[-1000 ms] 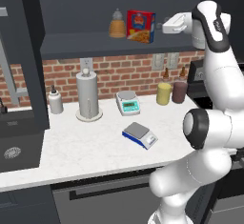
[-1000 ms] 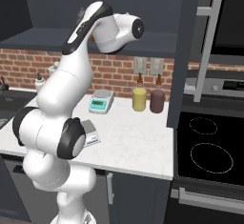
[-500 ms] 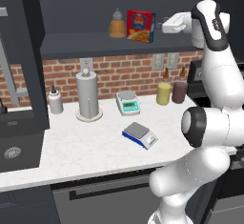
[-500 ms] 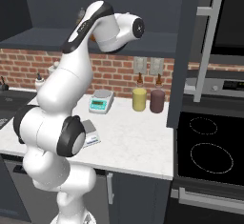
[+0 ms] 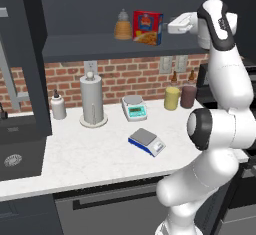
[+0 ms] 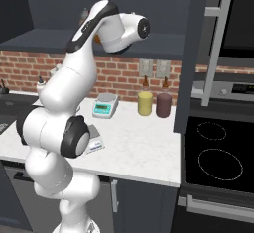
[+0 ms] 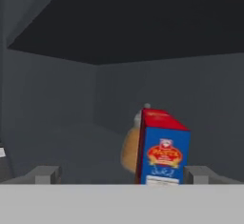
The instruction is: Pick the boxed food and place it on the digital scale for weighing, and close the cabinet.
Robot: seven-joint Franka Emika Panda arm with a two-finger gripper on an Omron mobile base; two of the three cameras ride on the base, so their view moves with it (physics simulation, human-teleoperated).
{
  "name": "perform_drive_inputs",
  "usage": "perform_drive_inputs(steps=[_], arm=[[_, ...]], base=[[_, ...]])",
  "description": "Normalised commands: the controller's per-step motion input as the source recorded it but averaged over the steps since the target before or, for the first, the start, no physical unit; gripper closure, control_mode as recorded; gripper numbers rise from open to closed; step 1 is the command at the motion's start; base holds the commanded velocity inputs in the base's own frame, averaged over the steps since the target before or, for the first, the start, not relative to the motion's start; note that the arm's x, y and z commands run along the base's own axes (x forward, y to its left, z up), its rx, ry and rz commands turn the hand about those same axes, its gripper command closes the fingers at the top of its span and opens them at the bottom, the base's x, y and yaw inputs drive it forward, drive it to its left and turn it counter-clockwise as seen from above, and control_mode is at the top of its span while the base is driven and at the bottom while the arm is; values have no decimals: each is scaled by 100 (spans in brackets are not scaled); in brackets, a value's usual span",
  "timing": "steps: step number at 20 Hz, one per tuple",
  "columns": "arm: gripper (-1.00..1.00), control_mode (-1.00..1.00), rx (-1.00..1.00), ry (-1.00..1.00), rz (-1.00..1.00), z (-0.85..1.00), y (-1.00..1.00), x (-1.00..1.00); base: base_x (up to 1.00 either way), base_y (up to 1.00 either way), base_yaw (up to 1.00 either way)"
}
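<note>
Two finger tips of the gripper (image 7: pixel 121 175) stood wide apart, holding nothing, their lower parts cut off. The boxed food (image 7: pixel 162 147) stood upright on the cabinet (image 5: pixel 30 54) shelf between and beyond them, half hiding an amber bottle (image 7: pixel 129 150). The digital scale (image 5: pixel 146 141) lay on the counter (image 5: pixel 85 151) below, near a white scale (image 5: pixel 134 107).

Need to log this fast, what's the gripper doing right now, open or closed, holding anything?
Gripper: open and empty, fingers spread wide, facing the boxed food on the cabinet shelf, not touching it yet.
</note>
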Motion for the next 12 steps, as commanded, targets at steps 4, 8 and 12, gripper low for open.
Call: perform_drive_inputs(steps=[4,8,12], arm=[[-100,-100,5,2,0,0,-18,9],[-100,-100,9,4,0,0,-2,17],[-100,-100,8,3,0,0,0,16]], base=[[0,0,0],[0,0,0],[0,0,0]])
